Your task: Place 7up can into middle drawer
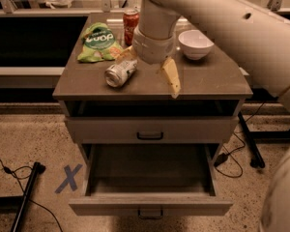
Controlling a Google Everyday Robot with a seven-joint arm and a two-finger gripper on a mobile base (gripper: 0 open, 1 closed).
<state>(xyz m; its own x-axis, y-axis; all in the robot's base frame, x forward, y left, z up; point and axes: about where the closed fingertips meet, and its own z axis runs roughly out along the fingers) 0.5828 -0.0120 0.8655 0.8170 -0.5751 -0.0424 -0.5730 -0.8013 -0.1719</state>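
Observation:
The 7up can (120,73) lies on its side on the cabinet top (208,81), left of centre. My gripper (149,74) hangs just above the top, right beside the can, open and empty. One yellowish finger (171,77) points down to the can's right; the other finger (126,54) shows just behind the can. The middle drawer (150,206) is pulled wide open below, and its inside is bare. The matching drawer front (150,129) above it is shut.
A red cola can (131,20) stands at the back of the top, a green chip bag (98,41) lies at the back left, and a white bowl (195,43) sits at the back right. A blue X (68,178) and cables mark the floor.

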